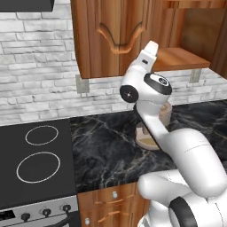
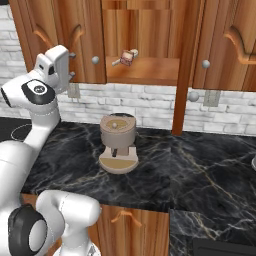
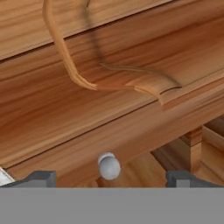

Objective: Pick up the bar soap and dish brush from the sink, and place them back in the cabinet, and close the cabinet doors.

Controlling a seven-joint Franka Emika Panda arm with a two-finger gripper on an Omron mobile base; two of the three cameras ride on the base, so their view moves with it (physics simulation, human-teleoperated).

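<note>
A: Starting at the left, the stove top is a flat black glass plate with two white rings, and beside it runs dark marbled stone counter. Why is the arm raised so high?

B: I judge it is done with the left cabinet door. The gripper sits just in front of that door's small round pale knob, with the two dark tips standing wide apart on either side and nothing between them.

A: That door looks already flush with the frame?

B: Seen from the right base camera it lies flat, yes; its arched raised panel and smooth reddish-brown grain fill the hand camera. The next door along hangs swung outward, edge on, so it seems the one left to close.

A: And the things to be stored?

B: Both lie on the lower board of the open cabinet. The bar soap, a small pinkish block, touches the dish brush, whose cream head points right and thin handle left. Putting away looks done.

A: What stands below them?

B: A beige coffee machine, round and squat on a disc base, on the counter under the opening. Further right another closed door shows the same curved moulding and knob
</note>
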